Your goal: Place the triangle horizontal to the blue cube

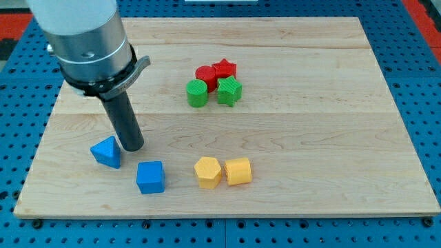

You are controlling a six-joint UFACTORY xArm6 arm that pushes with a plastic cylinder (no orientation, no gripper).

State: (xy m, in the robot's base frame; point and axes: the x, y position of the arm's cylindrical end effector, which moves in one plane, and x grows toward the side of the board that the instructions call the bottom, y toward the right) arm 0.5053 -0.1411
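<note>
A blue triangle (106,151) lies on the wooden board (310,124) at the view's lower left. A blue cube (150,177) sits just to its lower right, a small gap apart. My tip (133,147) is down on the board right beside the triangle's upper right edge, above and left of the cube. Whether the tip touches the triangle cannot be told. The arm's grey body fills the view's top left and hides part of the board there.
Two yellow blocks (207,172) (238,171) sit side by side right of the blue cube. A cluster stands at the upper middle: a red cylinder (206,74), a red star (224,68), a green cylinder (197,93) and a green star (229,90).
</note>
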